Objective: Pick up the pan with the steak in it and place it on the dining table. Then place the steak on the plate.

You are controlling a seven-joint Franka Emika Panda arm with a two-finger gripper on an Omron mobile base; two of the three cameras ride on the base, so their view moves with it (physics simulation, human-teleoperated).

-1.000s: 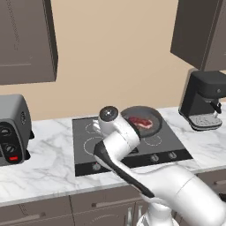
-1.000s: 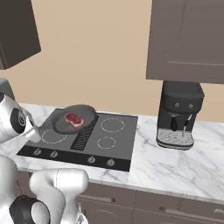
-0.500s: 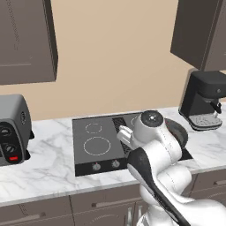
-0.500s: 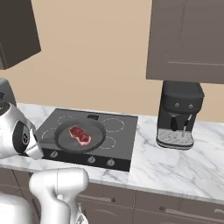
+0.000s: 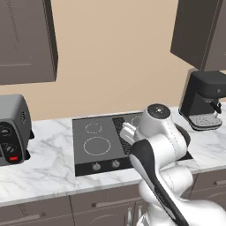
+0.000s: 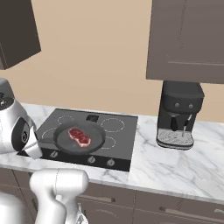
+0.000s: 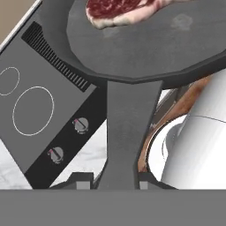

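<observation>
My gripper (image 7: 112, 184) is shut on the straight dark handle (image 7: 128, 132) of the pan (image 7: 145, 44), which hangs level just above the front of the stove. The steak (image 7: 121, 11), red with pale marbling, lies flat in the pan. From the right base view the pan (image 6: 79, 138) floats over the stove's near left burners with the steak (image 6: 79, 136) in its middle, and the gripper (image 6: 38, 144) holds the handle at its left end. In the left base view my own arm covers most of the pan. The dining table and the plate are out of view.
A black glass stove (image 5: 95, 145) is set into the marble counter (image 6: 175, 168). A coffee machine (image 6: 178, 116) stands to its right and a grey toaster (image 5: 11, 128) to its left. Dark cabinets (image 6: 188, 39) hang above.
The pan with the steak has come off the back burner and moved toward the stove's front edge. The arm has swung to the right with it.
</observation>
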